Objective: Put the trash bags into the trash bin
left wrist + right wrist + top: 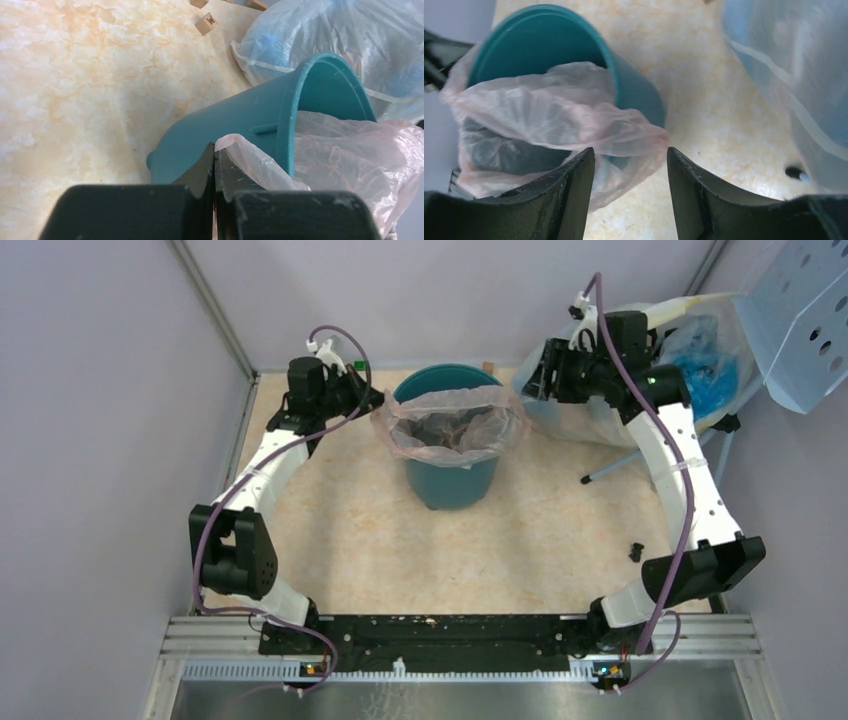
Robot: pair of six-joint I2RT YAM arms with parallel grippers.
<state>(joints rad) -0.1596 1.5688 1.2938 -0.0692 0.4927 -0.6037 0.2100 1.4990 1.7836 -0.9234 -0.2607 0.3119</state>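
Observation:
The dark teal trash bin stands upright at the back middle of the table. The pale pink trash bag lines its mouth and hangs over the front, left and right of the rim; the back rim is bare. My left gripper is at the bin's left rim. In the left wrist view it is shut on a fold of the bag outside the bin's wall. My right gripper is at the bin's right side. In the right wrist view it is open just short of the bag's overhang and bin.
A large clear sack holding bright blue bags lies at the back right, behind my right arm. A pale blue perforated panel leans at the far right. Small wooden blocks lie behind the bin. A small black part lies near the right edge.

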